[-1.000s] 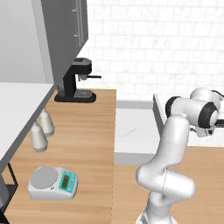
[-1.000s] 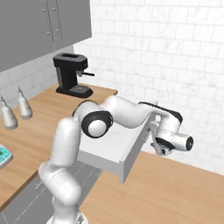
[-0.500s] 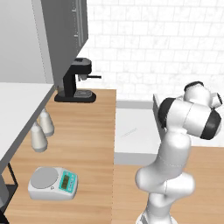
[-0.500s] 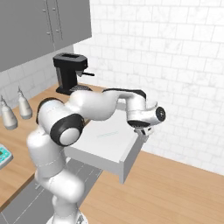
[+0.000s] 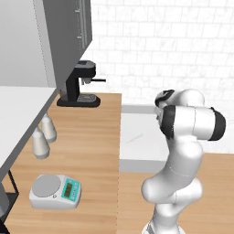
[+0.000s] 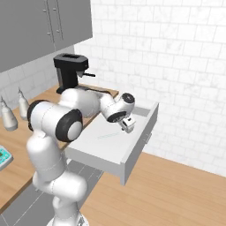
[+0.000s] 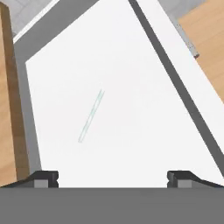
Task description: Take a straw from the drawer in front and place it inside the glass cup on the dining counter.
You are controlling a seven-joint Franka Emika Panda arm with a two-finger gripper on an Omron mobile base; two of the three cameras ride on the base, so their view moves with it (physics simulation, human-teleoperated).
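Gripper (image 6: 127, 125) hangs with jaws spread wide and empty over the open drawer (image 6: 132, 152); straw (image 7: 91, 115) lies flat below, left of centre. You shift left, square the fingers across it, then descend.

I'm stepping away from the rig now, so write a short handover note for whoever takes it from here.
Tool: open, empty, hanging above the pulled-out drawer, pointed down into it.
Straw: lying flat on the drawer floor, untouched, a little to one side of the spot between the tool's tips in the hand view; also seen from the right base view.
Done: drawer open, tool brought over it.
Left: line up on the straw, lower, grip it, lift it out, carry it to the glass cup on the dining counter and drop it in.
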